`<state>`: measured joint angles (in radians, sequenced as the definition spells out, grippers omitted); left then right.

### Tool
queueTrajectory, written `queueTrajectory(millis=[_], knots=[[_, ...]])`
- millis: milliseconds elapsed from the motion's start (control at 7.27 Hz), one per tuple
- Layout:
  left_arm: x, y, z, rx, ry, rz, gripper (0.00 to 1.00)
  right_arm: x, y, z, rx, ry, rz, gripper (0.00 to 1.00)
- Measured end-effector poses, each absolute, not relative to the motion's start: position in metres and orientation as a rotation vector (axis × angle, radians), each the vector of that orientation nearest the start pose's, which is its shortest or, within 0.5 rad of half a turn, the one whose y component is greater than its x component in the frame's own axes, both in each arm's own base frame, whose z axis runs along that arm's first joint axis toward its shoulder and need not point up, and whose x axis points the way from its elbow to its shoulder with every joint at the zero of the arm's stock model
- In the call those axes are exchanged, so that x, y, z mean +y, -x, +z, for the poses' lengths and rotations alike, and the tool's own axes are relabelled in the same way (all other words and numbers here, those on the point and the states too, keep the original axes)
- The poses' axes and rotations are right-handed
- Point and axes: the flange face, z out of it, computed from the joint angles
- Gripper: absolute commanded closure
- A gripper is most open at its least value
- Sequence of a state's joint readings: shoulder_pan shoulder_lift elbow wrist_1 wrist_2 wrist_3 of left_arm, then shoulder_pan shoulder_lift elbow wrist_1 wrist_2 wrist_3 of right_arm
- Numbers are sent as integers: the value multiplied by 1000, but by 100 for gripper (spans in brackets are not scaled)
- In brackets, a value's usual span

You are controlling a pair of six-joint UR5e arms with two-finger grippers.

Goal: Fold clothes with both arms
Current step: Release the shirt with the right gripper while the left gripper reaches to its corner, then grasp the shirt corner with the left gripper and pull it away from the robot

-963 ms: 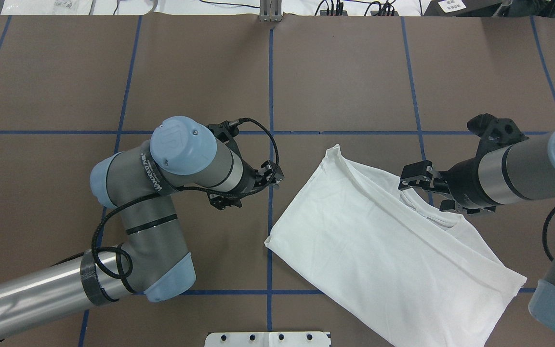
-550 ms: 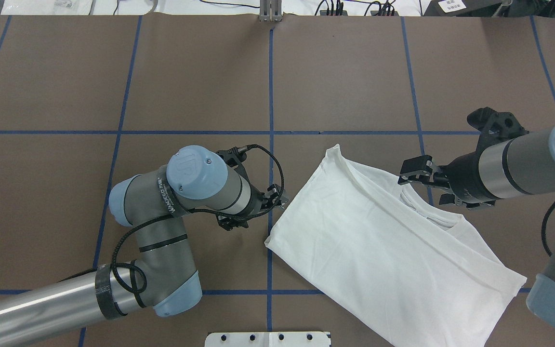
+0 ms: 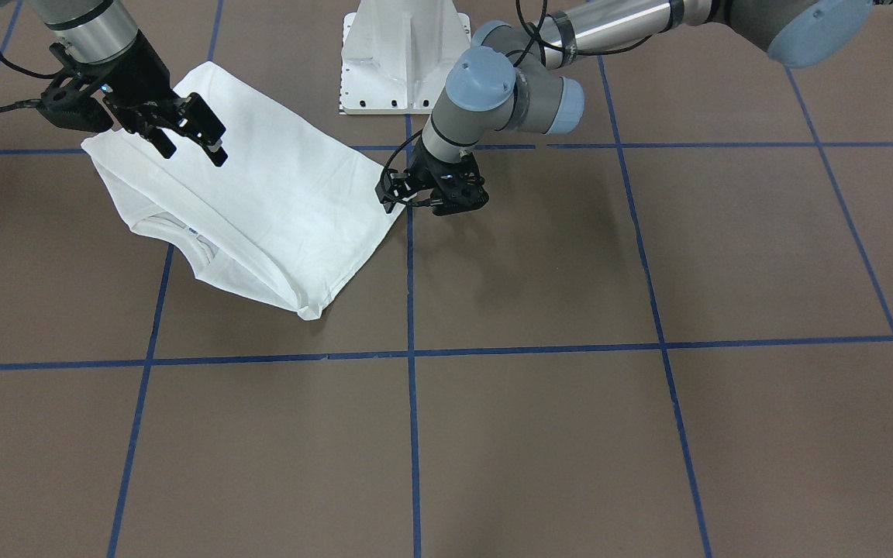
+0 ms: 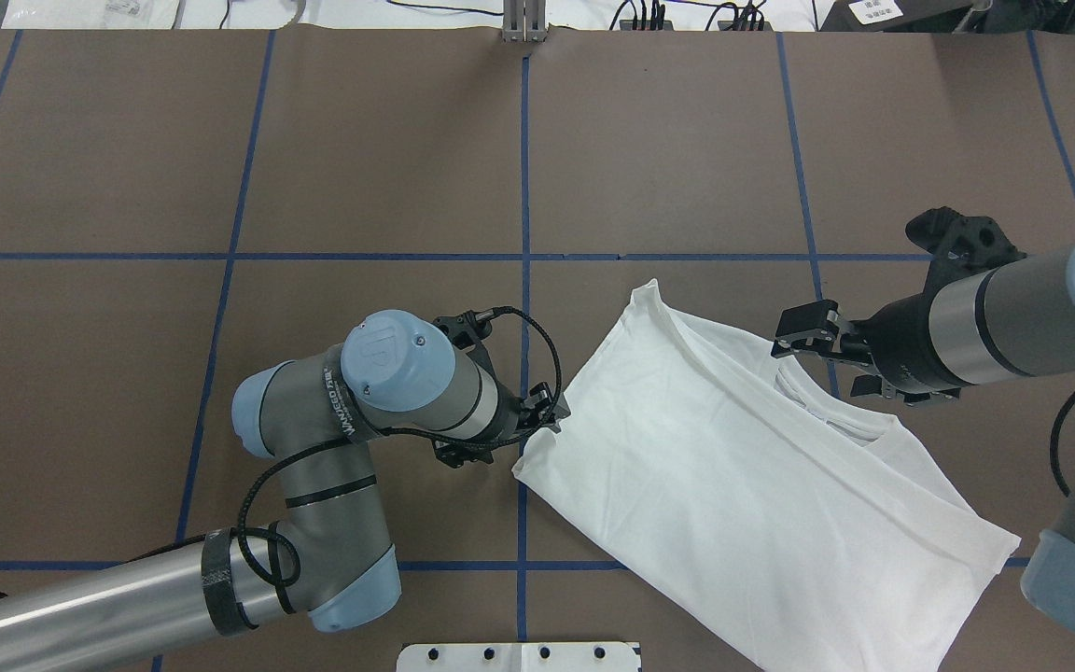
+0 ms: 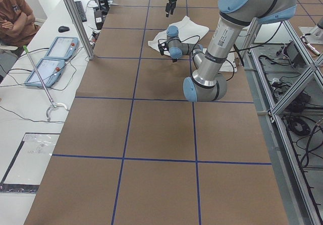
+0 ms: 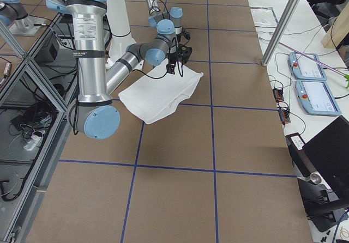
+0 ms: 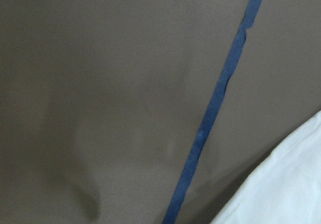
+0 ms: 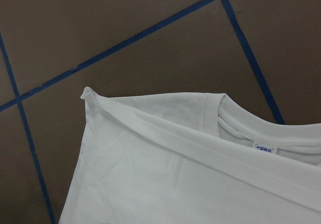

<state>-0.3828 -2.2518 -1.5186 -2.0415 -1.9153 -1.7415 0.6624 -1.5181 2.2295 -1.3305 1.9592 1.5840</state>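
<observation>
White folded cotton shirt (image 4: 752, 485) lies on the brown counter (image 4: 388, 168), in the robot's right half, with its long axis diagonal. Left pincer (image 4: 551, 415) is at the shirt's leftward edge; whether it is apart or together cannot be told. Right pincer (image 3: 194, 153), prongs apart, hovers over the collar end.

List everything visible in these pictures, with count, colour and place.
shirt: one, white, folded, on the table's right half
label: one, white with blue print, inside the shirt's collar
table: one, brown with blue tape lines, under everything
base: one, white, at the table's edge by the robot
tablets: two, blue, on the side bench
person: one, seated beside the bench
arms: two, grey with light blue caps
left tool: one, black, at the shirt's corner
right tool: one, black, open, above the shirt
</observation>
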Motion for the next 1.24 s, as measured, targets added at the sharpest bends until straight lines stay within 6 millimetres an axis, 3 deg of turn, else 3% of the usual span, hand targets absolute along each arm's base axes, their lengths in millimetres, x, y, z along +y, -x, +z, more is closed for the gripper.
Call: queueTrajectory(millis=[275, 413, 550, 688, 826, 1238], knots=[[-350, -628, 213, 1123, 202, -295, 6, -354, 298, 304, -1010, 41, 434, 0], [-344, -632, 212, 1124, 209, -288, 17, -354, 298, 305, -1009, 41, 434, 0], [-339, -634, 211, 1125, 215, -282, 46, -354, 298, 305, -1009, 41, 435, 0], [-335, -636, 211, 1125, 225, -290, 88, -354, 298, 305, -1009, 42, 435, 0], [-333, -637, 210, 1123, 244, -314, 100, -354, 297, 304, -1011, 41, 435, 0], [-331, -635, 206, 1129, 266, -330, 100, -354, 296, 303, -1013, 40, 435, 0]])
